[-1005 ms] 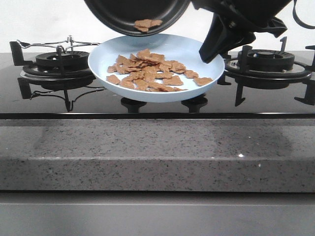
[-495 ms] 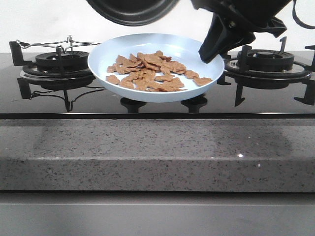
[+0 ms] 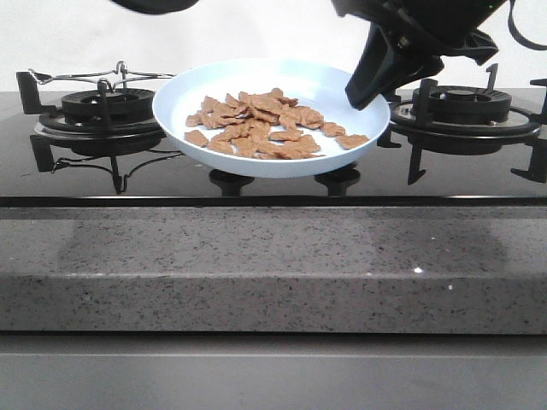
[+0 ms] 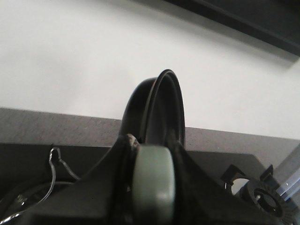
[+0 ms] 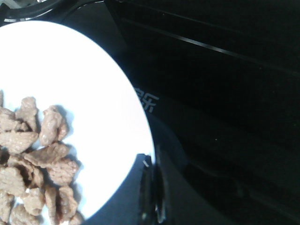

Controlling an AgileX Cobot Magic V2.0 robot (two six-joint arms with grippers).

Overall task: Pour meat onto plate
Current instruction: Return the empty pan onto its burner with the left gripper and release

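Observation:
The pale blue plate [image 3: 184, 107] is in the middle of the front view, just above the stove top, with the meat [image 3: 261, 128] heaped on it as flat brown pieces. My right gripper [image 3: 364, 96] is shut on the plate's right rim. In the right wrist view the plate [image 5: 84, 84] and meat [image 5: 42, 150] show, with my right gripper [image 5: 152, 187] pinching the rim. The black pan [image 3: 158, 4] barely shows at the top left. In the left wrist view my left gripper [image 4: 153, 187] is shut on the grey handle [image 4: 153, 173] of the pan [image 4: 161, 108], which stands on edge.
A gas burner with a wire rack [image 3: 107, 111] lies left of the plate and another burner [image 3: 466, 107] lies right of it. Two stove knobs [image 3: 231, 181] sit under the plate. A speckled granite counter edge [image 3: 273, 265] runs across the front.
The pan has risen and swung left, almost out of the front view's top. Its last meat pieces dropped onto the plate. The plate and right gripper have stayed put.

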